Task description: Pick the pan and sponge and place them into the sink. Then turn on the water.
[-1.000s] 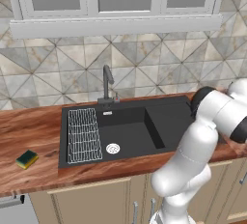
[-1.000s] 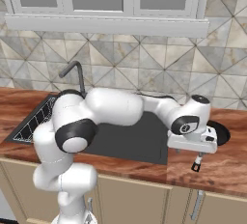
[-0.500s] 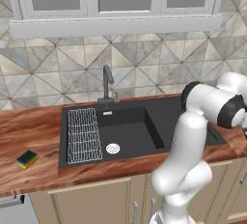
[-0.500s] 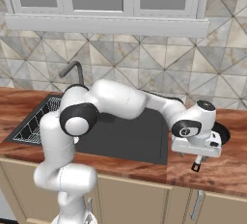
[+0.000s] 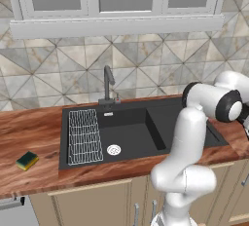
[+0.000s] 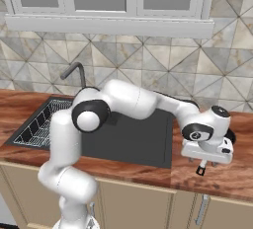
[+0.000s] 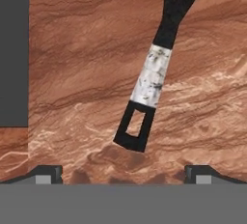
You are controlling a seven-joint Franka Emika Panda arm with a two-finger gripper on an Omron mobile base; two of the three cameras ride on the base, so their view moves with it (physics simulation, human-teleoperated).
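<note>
From the left base view we see the sink (image 5: 141,130) set into the wooden tabletop (image 5: 29,132), with the white wire rack (image 5: 84,136) lying along its left side and the round silver drain (image 5: 114,149) just right of the rack. The dark faucet (image 5: 108,86) stands at the back rim of the sink. The sponge (image 5: 26,160) lies on the tabletop well left of the sink, green top up. The arm (image 5: 194,137) bends over the right end of the sink and reaches off to the right.

From the right base view we see the arm stretch across the sink (image 6: 128,139) to the tabletop (image 6: 217,173) on its right. The claw (image 6: 207,161) hangs low over the wood, pointing down. Behind the hand a dark edge of the pan (image 6: 231,136) peeks out, and the tip of its handle (image 6: 201,170) shows just below the hand; whether the hand touches the pan we cannot quite tell from here.

In the hand view we look straight down on the wood. The pan handle (image 7: 152,71) runs from the top edge down toward the middle, dark, then a lighter band, then a black loop at its end. The claw (image 7: 123,174) is spread wide, its two fingertips (image 7: 46,174) standing well apart on either side of the handle's end, grasping nothing. A strip of the dark sink (image 7: 13,49) runs along the left edge.
</note>
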